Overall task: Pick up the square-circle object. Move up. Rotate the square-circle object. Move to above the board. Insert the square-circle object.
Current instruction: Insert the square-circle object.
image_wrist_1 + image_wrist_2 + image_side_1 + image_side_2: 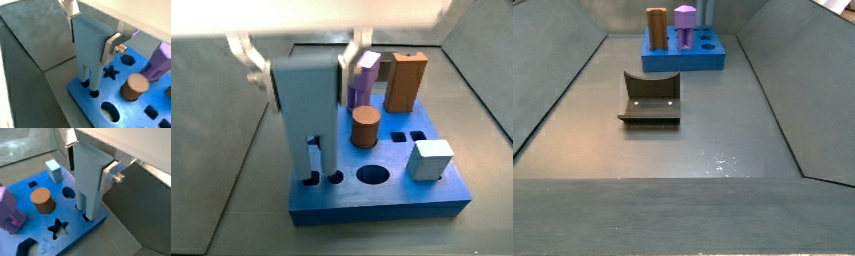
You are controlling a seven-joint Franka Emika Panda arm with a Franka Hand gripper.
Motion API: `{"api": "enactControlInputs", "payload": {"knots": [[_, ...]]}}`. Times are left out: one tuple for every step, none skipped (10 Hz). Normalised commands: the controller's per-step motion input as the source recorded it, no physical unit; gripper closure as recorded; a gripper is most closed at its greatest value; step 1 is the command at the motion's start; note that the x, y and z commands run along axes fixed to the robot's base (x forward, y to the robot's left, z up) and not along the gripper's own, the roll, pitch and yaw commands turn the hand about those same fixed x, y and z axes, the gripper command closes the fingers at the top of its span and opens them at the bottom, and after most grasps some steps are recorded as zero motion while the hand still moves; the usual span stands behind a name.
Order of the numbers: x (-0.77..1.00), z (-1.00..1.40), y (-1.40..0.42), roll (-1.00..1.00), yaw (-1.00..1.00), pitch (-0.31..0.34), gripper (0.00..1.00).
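I am holding the end effector [309, 58] closed on the top of the square-circle object [305, 110], keeping it upright so both posts are just above their paired holes at the board [385, 205]'s 9 o'clock edge in a side view. To its right, a brown cylinder [366, 127] and white cube [432, 159] are occupying other slots. I am seeing no readable labels anywhere.

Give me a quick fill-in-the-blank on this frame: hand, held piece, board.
1. The hand is shut on the ___.
2. The square-circle object's two posts hover just above holes in the blue ___.
3. On the board, the brown cylinder stands beside a ___-shaped hole.

Missing: square-circle object; board; star
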Motion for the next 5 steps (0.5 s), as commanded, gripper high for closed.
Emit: {"api": "enactControlInputs", "payload": {"knots": [[0.09, -0.2, -0.02, 0.11, -0.19, 0.0, 1.0], [0.06, -0.18, -0.03, 0.11, -0.1, 0.0, 1.0], [0.13, -0.26, -0.05, 0.1, 0.0, 0.0, 1.0], [0.09, -0.28, -0.09, 0.03, 0.0, 0.0, 1.0], [0.0, -0.27, -0.06, 0.0, 0.0, 0.0, 1.0]]}}
